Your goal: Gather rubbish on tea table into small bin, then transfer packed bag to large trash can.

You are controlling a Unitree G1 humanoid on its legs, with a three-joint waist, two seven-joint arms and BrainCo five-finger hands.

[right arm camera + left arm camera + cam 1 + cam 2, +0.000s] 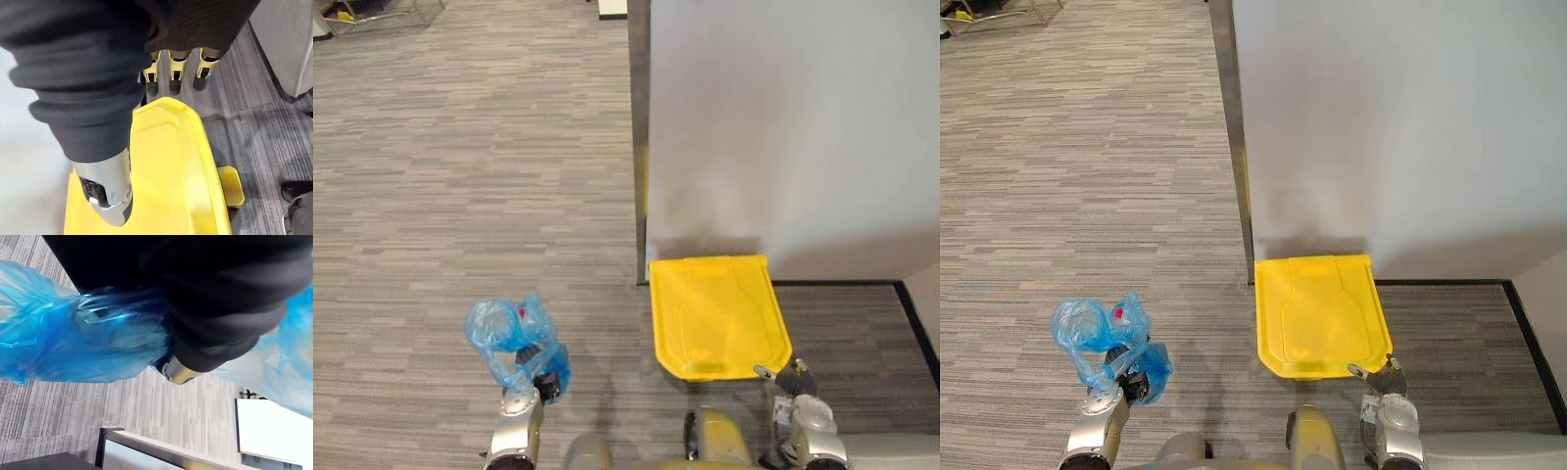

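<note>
A large trash can stands against the wall with its yellow lid (715, 313) down. My right hand (793, 377) is at the lid's near right corner. In the right wrist view its straight fingers (176, 66) reach the lid's (166, 166) edge, the thumb stretched out above the yellow top. At the lower left, my left hand (545, 382) is shut on a crumpled blue plastic bag (504, 333), held up over the carpet well to the left of the can. The bag (73, 342) wraps around that hand in the left wrist view. Something red shows through the plastic.
A white wall (783, 117) rises behind the can, ending in a metal post (639, 147) at its left edge. A black skirting strip (842, 283) runs along the floor to the right. Grey carpet (460, 176) stretches to the left, with furniture (372, 12) far off.
</note>
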